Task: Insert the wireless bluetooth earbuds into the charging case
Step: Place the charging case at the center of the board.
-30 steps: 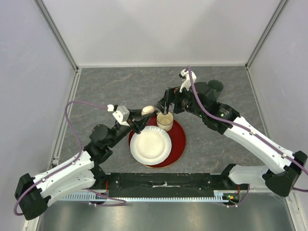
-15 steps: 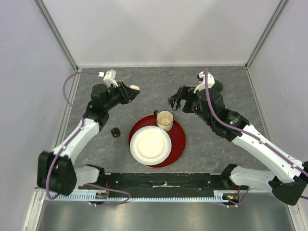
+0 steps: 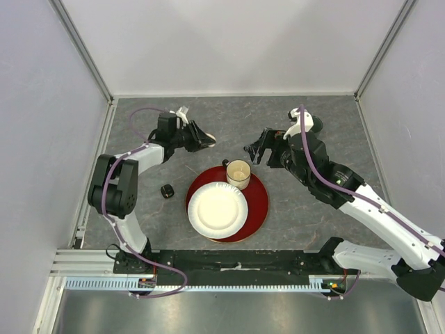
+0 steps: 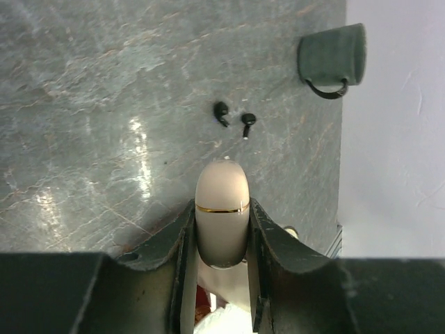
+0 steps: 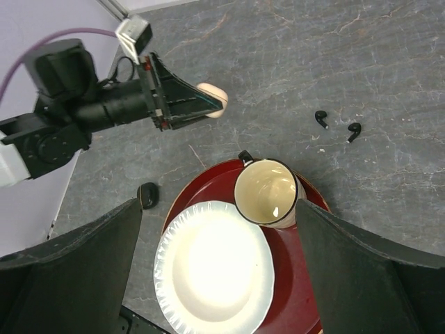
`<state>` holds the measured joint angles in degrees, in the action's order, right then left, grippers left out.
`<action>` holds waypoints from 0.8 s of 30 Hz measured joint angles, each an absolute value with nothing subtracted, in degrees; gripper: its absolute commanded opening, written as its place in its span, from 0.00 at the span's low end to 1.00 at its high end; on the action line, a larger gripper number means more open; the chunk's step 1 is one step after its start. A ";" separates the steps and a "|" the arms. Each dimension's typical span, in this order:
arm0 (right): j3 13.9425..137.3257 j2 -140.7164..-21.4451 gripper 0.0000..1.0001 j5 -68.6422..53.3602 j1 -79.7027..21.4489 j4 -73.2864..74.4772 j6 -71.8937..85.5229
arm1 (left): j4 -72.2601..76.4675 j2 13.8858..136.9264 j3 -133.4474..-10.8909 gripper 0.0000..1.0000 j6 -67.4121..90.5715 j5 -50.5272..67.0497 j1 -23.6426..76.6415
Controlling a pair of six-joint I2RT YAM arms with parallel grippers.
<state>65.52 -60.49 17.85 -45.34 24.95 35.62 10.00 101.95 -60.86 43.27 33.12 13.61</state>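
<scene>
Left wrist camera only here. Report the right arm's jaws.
Observer: The right gripper hovers just beyond the cup, jaws open and empty.
Operator: Tell me what that cup stands on.
Observer: A red tray, which also carries a white paper plate.
Operator: List anything loose beside the tray.
Observer: A small black object lies just off the tray's left edge.

On my tabletop (image 3: 292, 223), the plate (image 3: 217, 209) lies on the tray's (image 3: 261, 202) near side, the cup (image 3: 238, 174) behind it. Two earbuds (image 5: 321, 119) lie behind the cup to its right, and a small rounded object (image 3: 167, 191) lies left of the tray.
</scene>
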 measured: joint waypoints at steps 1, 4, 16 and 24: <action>65.47 -60.20 0.98 17.85 -45.32 24.97 35.62 | 10.00 103.18 -61.04 0.02 43.72 33.06 13.58; 65.30 -59.81 0.98 17.85 -45.23 24.97 35.62 | 10.79 106.45 -61.12 0.04 44.99 32.82 13.50; 65.08 -60.18 0.98 17.19 -45.23 25.26 35.35 | 12.45 116.36 -63.64 0.19 49.78 30.83 13.04; 65.08 -60.99 0.98 16.58 -45.19 25.34 35.14 | 12.27 116.64 -64.25 0.29 50.35 29.50 12.64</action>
<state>65.08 -60.99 16.58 -45.19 25.34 35.14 12.27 116.64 -64.25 50.35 29.50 12.64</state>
